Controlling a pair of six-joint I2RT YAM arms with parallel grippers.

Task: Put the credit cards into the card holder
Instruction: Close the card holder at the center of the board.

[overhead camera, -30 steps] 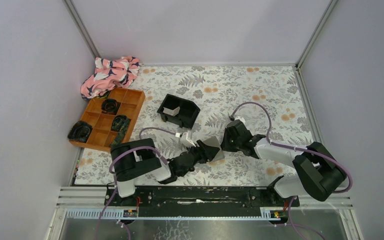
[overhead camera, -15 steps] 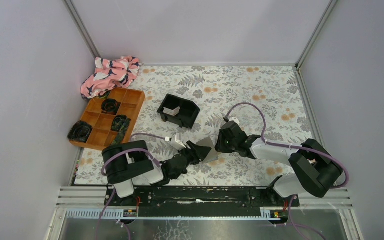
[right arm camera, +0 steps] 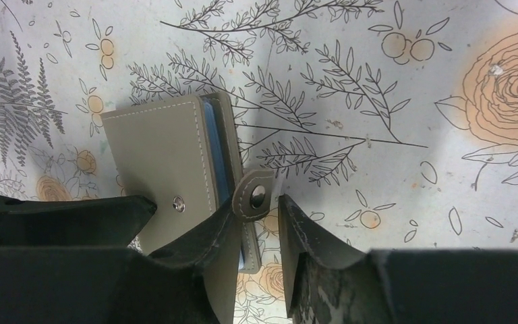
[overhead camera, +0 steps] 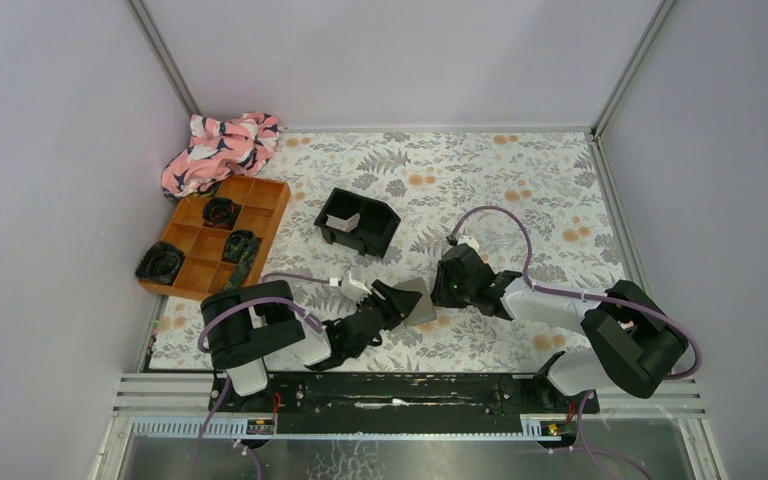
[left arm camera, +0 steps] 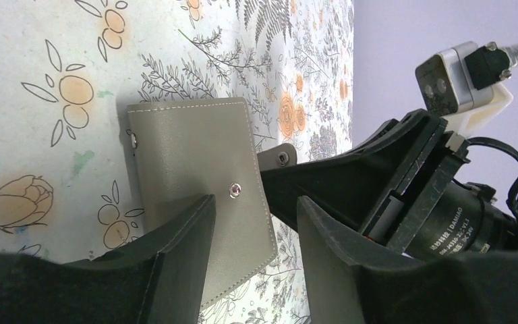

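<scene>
The grey-taupe card holder (overhead camera: 418,299) lies folded on the floral mat between my two grippers. In the left wrist view the card holder (left arm camera: 189,148) shows its stitched cover and a snap stud. My left gripper (left arm camera: 255,202) is open and straddles its near corner, one finger lying over the cover. In the right wrist view the card holder (right arm camera: 158,152) gapes slightly, showing blue inside. Its snap tab (right arm camera: 256,196) sits between the jaws of my right gripper (right arm camera: 260,202), which stand a little apart. A pale card (overhead camera: 345,220) lies in the black tray (overhead camera: 380,232).
An orange compartment tray (overhead camera: 260,200) with dark items stands at the left, a pink patterned cloth (overhead camera: 220,148) behind it. The two grippers (overhead camera: 392,298) (overhead camera: 447,285) are almost touching over the card holder. Walls enclose the mat on three sides.
Both grippers and the card holder have shifted a little to the left. The left arm has drawn back toward its base. Little differs over the last half second.
</scene>
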